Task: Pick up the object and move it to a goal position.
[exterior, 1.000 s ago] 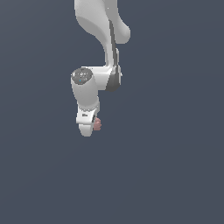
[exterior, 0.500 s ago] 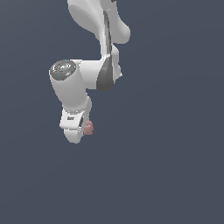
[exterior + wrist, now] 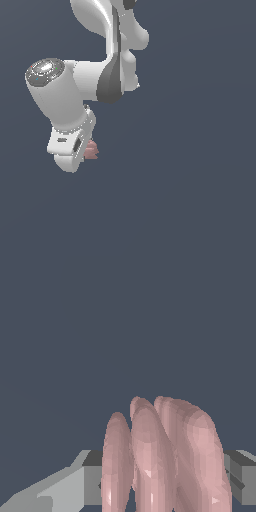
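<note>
The object [image 3: 91, 150] is a small pinkish-red lumpy chunk that peeks out from behind the white robot hand in the exterior view. The wrist view shows the object [image 3: 160, 461] up close as several ridged pink lobes, squeezed between the grey fingers [image 3: 92, 483] on both sides. My gripper [image 3: 162, 481] is shut on the object. In the exterior view the fingertips are hidden behind the white hand [image 3: 70, 145], and the object hangs in front of the plain dark grey background.
The white arm [image 3: 107, 45] rises from the hand toward the top of the exterior view. Everything else in both views is a plain dark grey-blue surface.
The hand with the object has moved toward the exterior view's left and nearer the camera, so it looks larger. The grip on the object is unchanged.
</note>
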Tool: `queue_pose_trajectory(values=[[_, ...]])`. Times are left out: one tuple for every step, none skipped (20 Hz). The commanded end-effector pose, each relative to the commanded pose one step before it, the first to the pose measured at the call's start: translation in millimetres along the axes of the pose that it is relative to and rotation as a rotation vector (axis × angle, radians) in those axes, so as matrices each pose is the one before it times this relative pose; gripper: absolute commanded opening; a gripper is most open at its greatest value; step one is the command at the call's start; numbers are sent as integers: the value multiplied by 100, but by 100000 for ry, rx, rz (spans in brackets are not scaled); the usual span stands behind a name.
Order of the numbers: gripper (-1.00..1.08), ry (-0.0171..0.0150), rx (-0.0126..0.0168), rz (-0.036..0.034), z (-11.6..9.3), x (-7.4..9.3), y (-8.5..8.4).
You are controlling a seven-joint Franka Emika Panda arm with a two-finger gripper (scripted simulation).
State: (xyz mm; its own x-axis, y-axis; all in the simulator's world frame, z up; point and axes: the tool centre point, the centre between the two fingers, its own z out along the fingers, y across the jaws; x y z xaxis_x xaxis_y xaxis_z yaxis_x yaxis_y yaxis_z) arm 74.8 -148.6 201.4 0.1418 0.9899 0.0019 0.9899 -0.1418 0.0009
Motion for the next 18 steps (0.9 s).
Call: queue_pose_trajectory(values=[[-100,3,31,-17,-907,-344,997],[-100,-60,22,27,-317,-135,377],[-100,0,0,0,-320,-125,364],[-100,0,0,0,-310,-121,354],[-100,0,0,0,-301,-117,344],[-100,0,0,0,-291,-114,335],[-100,0,0,0,-282,-110,325],[-100,0,0,0,-272,-107,315],[-100,-45,14,14,-255,-103,308],[-100,0,0,0,-253,-99,296],[-100,0,0,0,-244,-96,286],[-100,0,0,0,-234,-92,277],[-100,-46,13,9,-216,-83,267],[-100,0,0,0,-204,-81,243],[-100,0,0,0,-185,-73,222],[-100,0,0,0,-168,-67,203],[-100,0,0,0,-152,-60,184],[-100,0,0,0,-137,-55,167]])
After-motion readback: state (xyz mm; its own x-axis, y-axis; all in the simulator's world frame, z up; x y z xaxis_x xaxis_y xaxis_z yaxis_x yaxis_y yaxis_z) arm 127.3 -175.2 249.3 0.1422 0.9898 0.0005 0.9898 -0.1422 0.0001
